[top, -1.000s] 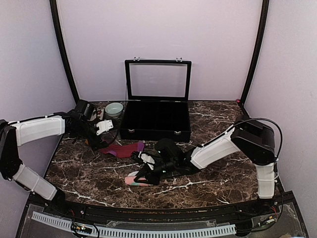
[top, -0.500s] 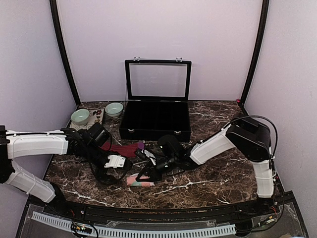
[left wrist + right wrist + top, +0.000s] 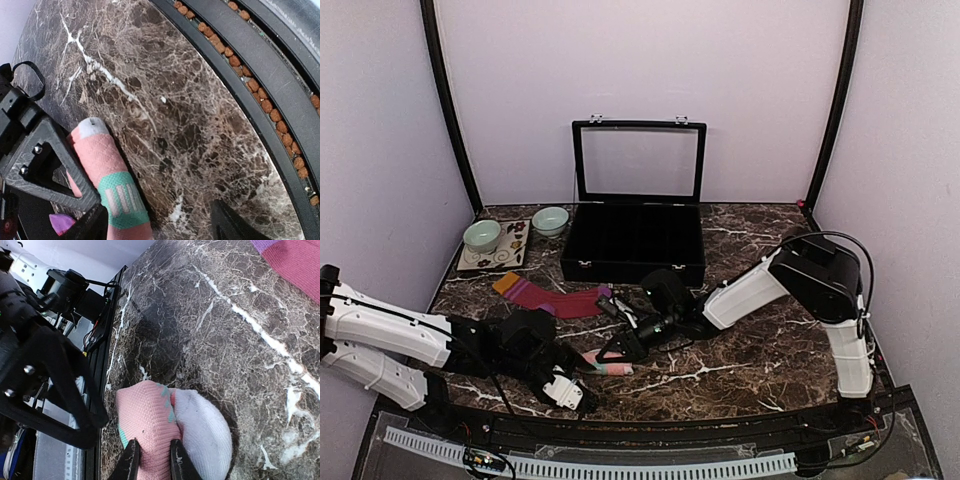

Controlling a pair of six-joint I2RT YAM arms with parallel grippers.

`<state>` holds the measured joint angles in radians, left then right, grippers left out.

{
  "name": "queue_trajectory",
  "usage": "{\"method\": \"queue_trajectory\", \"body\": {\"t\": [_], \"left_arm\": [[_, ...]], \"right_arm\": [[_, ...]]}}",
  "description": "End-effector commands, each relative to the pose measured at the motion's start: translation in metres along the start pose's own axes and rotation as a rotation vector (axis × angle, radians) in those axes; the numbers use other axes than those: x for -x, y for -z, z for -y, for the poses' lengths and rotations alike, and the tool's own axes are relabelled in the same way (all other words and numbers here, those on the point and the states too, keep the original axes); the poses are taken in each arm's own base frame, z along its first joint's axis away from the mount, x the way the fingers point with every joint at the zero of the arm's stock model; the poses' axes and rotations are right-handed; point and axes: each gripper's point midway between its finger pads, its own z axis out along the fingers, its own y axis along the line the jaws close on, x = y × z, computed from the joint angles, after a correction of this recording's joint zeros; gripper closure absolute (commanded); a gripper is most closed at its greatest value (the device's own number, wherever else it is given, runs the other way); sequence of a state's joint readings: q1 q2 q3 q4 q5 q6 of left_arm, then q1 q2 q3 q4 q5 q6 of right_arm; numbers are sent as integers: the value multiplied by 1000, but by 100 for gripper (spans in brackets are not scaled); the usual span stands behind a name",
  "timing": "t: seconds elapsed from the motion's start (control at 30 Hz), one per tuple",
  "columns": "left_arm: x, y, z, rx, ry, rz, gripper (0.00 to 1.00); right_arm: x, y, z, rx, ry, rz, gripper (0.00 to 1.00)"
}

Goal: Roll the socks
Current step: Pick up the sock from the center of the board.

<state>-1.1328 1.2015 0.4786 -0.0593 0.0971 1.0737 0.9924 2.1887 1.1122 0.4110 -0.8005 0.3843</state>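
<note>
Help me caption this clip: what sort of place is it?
Probably a robot lab test booth, not a home: a left arm and right arm are mounted at a marble-patterned table, plain lilac walls enclose it, and props like a black case and a salmon-pink sock are laid out.

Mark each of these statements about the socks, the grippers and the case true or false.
1. The right gripper pinches the salmon-pink sock. True.
2. The maroon sock is inside the black case. False: it lies flat on the table, in front of the case.
3. The left gripper is shut on the salmon-pink sock. False: its jaws stand wide open, not closed on it.
4. The black case's lid stands open. True.
</note>
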Motion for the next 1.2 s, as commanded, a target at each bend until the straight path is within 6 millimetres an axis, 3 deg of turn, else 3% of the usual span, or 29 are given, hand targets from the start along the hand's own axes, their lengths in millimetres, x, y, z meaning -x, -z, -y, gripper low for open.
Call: {"method": "queue_trajectory", "body": {"t": [0.0, 0.2, 0.43, 0.93, 1.03, 1.17], "left_arm": [[2, -4, -36, 222, -42, -30, 26], [1, -8, -57, 285, -23, -70, 29], [-22, -15, -37, 245, -20, -160, 31], [-46, -23, -35, 200, 146, -232, 34], [-56, -30, -38, 146, 209, -270, 37], [-51, -30, -46, 152, 238, -242, 43]], "right_arm": [[-211, 33, 84, -364, -570, -490, 93], [-204, 25, 86, -339, -579, -457, 93], [-208, 24, 84, -316, -585, -467, 93], [-210, 19, 78, -259, -620, -455, 92], [-210, 19, 77, -254, -633, -451, 92], [-210, 20, 76, -253, -638, -442, 92]]}}
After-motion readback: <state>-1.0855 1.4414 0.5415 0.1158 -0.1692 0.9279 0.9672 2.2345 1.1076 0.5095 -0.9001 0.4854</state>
